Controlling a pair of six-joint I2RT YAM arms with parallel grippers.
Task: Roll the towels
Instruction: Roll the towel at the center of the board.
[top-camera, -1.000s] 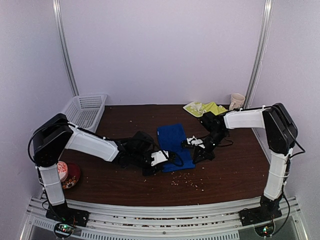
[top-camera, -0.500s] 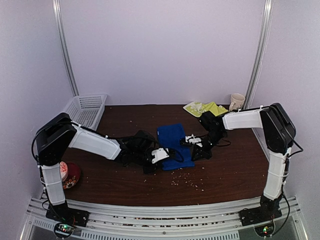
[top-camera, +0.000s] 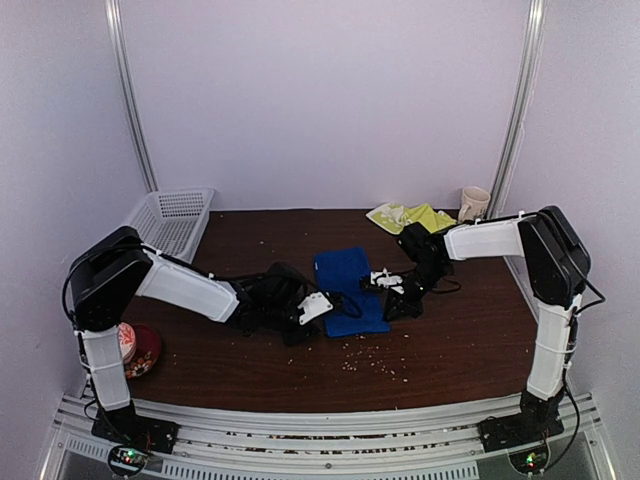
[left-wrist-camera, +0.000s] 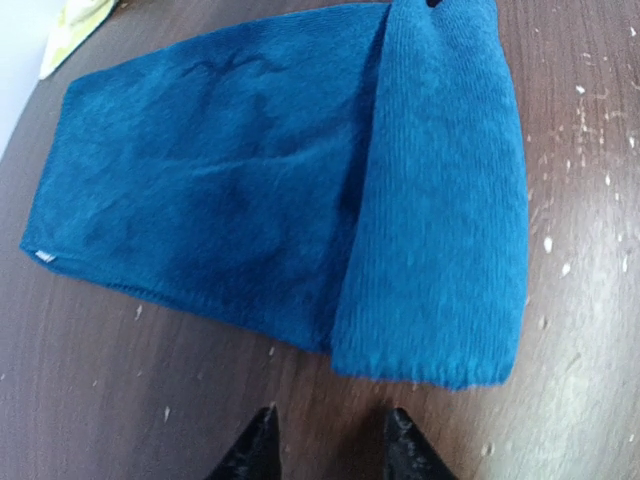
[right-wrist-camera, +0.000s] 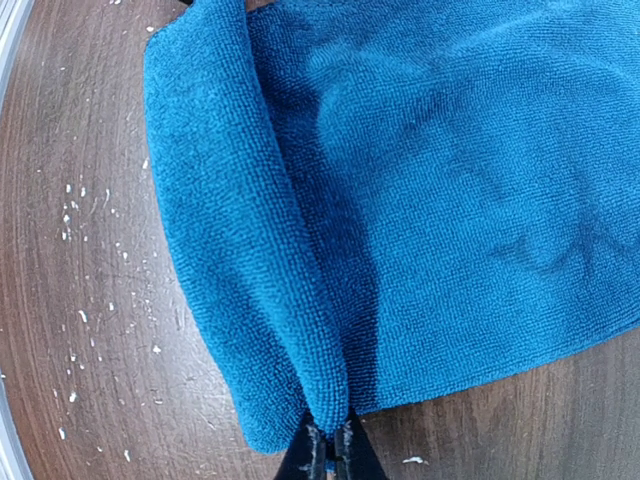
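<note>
The blue towel (top-camera: 345, 285) lies at the middle of the table with its near edge folded over into a thick flap (left-wrist-camera: 440, 230). My left gripper (left-wrist-camera: 330, 445) is open just short of that flap's left end, with bare table between its fingers. At the towel's right end, my right gripper (right-wrist-camera: 330, 452) is shut on the folded edge (right-wrist-camera: 250, 250), which bunches into a ridge at the fingertips. From above, the left gripper (top-camera: 318, 306) and right gripper (top-camera: 388, 290) flank the towel. The yellow-green towel (top-camera: 408, 216) lies crumpled at the back right.
A white basket (top-camera: 170, 220) stands at the back left and a pale mug (top-camera: 474, 203) at the back right. A red bowl (top-camera: 140, 348) sits by the left arm's base. Crumbs (top-camera: 370, 362) are scattered on the brown table in front of the blue towel.
My left gripper has opened, let go of the blue towel's folded edge and drawn back a little to the left. The right gripper stays shut on the fold and has shifted slightly away from the near edge.
</note>
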